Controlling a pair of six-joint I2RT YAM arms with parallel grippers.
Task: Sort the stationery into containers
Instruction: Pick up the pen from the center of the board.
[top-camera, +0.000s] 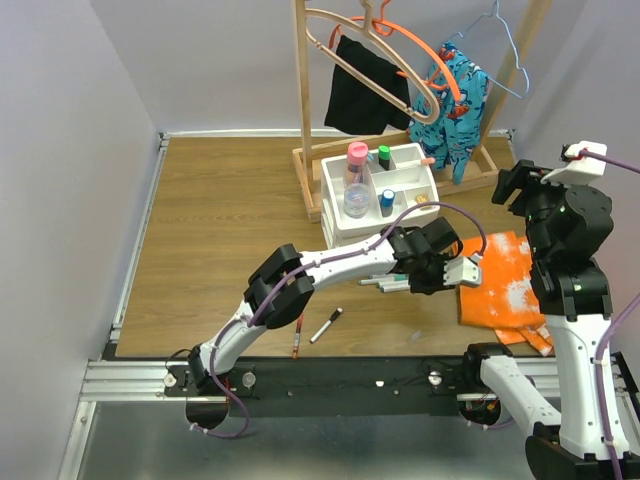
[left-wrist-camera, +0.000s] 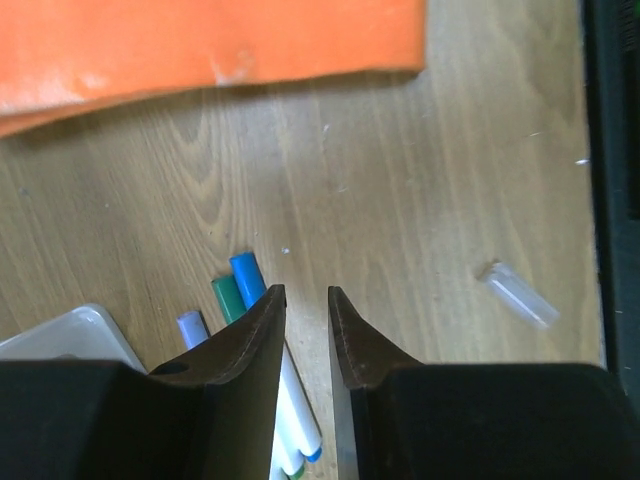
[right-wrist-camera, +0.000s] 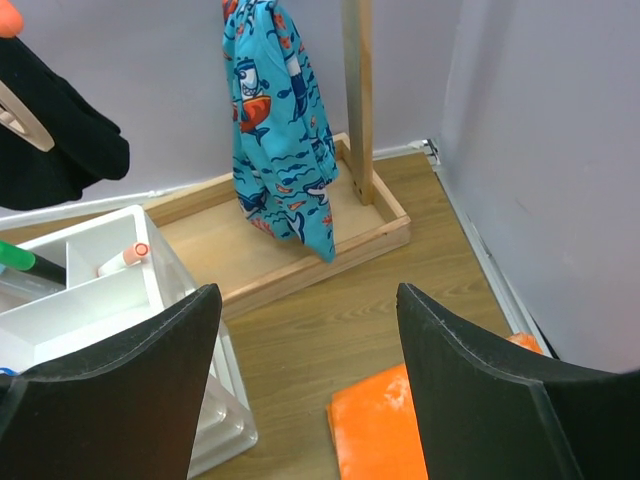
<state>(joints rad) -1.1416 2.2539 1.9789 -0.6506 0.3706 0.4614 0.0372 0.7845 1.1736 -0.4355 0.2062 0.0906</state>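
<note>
Fingers of the left arm (left-wrist-camera: 250, 340) are standing narrowly apart above a blue-capped pen (left-wrist-camera: 246, 275) lying on the bench (left-wrist-camera: 450, 200) beside a green-capped pen (left-wrist-camera: 227, 298), grip unclear, and should be pinching only the blue one before lifting; right fingers (right-wrist-camera: 130, 380) are hanging wide apart.

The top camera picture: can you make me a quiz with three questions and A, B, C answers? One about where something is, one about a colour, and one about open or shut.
1. Where is the pink-capped bottle?
A in a cup
B in the organiser's top tray
C in a backpack

2. What colour is the cloth lying right of the organiser?
A orange
B green
C purple

3. How is the right gripper?
A shut on a pen
B shut on the cloth
C open

Answers:
1. B, the bottle stands upright in the tray.
2. A, the cloth is bright orange with pale patches.
3. C, its wrist view shows the fingers wide apart with nothing between them.
</note>
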